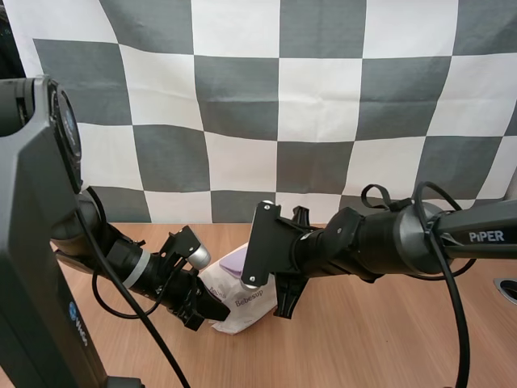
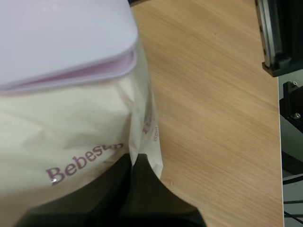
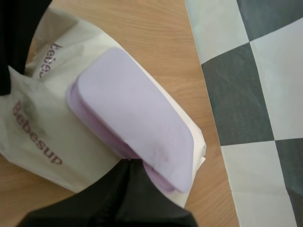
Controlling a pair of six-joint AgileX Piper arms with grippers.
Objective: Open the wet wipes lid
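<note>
Nearest the arm bases, note left gripper [image 1: 212, 311] clenched at the near-left end of the pack of wet wipes [image 1: 242, 305], apparently nipping its crimped end seam. Find the table [image 1: 388, 339] directly beneath the pack. Treat the pack as light, soft and crushable, with thin, slippery film; a judgement, not a measurement. Expect stiffness only in the lilac lid [image 1: 234, 260] on the pack's upper face. Take hold at the lid's free rim, never at the film. Read the long axis from the pack's left-gripper end across to its opposite end, lid face turned upward. At that farther right end of the pack, note right gripper [image 1: 283, 305] closed into one wedge, grasping nothing, tip set just beneath the lid's rim.
</note>
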